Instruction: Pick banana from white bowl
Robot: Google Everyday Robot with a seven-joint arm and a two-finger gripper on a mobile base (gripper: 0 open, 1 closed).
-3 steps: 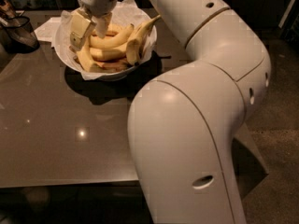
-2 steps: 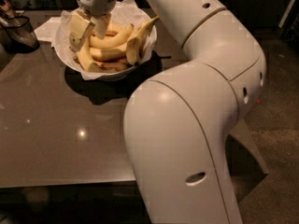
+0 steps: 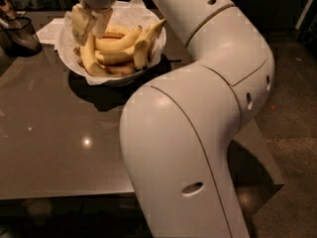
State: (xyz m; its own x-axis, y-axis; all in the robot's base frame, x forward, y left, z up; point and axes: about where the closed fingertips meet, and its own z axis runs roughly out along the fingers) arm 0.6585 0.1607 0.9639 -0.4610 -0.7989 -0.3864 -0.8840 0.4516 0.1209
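Pincer: my pincer (image 3: 90, 23) is low over the left part of the white bowl (image 3: 148, 58). Its two pale fingers (image 3: 80, 23) point down among the fruit, a wide gap between them. They hold nothing.
Banana: the bananas (image 3: 115, 44) lie in a heap on the crumpled paper inside the bowl. One long banana (image 3: 89, 61) goes down along the left side, just under the fingers.
Bowl place: at the far side of the dark worktop (image 3: 59, 133), near a dark mesh basket (image 3: 20, 33).
Step, I think: to open wider before closing on that left banana.
How to do it well: I would grip one fruit only, across its middle, with soft force, then lift straight up so the paper and the bowl do not come with it.
Risk: the fruits touch each other, so a neighbour can be dragged.
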